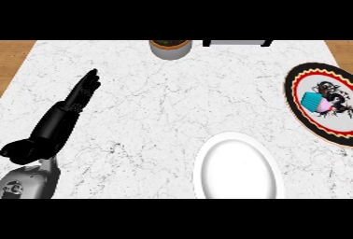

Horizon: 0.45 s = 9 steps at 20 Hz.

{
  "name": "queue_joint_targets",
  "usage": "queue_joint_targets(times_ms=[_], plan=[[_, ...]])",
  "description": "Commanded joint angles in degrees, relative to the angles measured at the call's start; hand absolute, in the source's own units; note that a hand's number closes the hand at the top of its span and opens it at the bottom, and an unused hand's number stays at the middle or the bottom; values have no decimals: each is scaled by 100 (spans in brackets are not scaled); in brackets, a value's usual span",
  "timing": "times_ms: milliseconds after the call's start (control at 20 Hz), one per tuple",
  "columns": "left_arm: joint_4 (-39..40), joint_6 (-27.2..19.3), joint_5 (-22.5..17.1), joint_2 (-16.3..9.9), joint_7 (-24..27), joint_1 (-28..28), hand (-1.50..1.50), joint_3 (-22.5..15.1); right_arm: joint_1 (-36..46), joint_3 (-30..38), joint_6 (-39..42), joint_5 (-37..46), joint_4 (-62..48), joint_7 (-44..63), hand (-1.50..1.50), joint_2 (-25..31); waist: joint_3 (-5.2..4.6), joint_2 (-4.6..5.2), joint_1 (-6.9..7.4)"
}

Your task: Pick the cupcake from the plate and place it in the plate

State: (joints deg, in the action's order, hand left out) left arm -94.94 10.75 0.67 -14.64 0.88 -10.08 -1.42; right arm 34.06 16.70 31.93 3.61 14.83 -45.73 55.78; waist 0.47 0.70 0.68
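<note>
I saw the cupcake [315,102] lying tilted on the patterned plate [300,80] at the far right of the marble surface [172,102]; the white plate [238,168] sat nearer me, down and left of the patterned plate, apart from it; my left hand [79,95] rested far left of that plate, fingers straight, holding nothing; a grey pot [170,48] stood up and left of it; my right hand was out of sight.

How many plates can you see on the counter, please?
2: a plain white plate at the counter's near edge, right of centre, and a patterned plate with a black scalloped rim at the right edge, holding the cupcake.
</note>
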Motion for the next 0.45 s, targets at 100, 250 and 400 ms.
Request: queue_joint_targets(times_ms=[100,250,400], plan=[[-102,110,-127,-74,-10,13,0,89,-342,51,1576,-215,100,-908,-150,313,15,-8,11],[-75,87,-29,-20,20,74,0,-16,-472,14,1545,-262,246,-910,-150,396,18,3,5],[48,50,-73,24,27,-23,0,46,-502,-78,1655,-325,430,-800,-150,354,24,24,-1]])
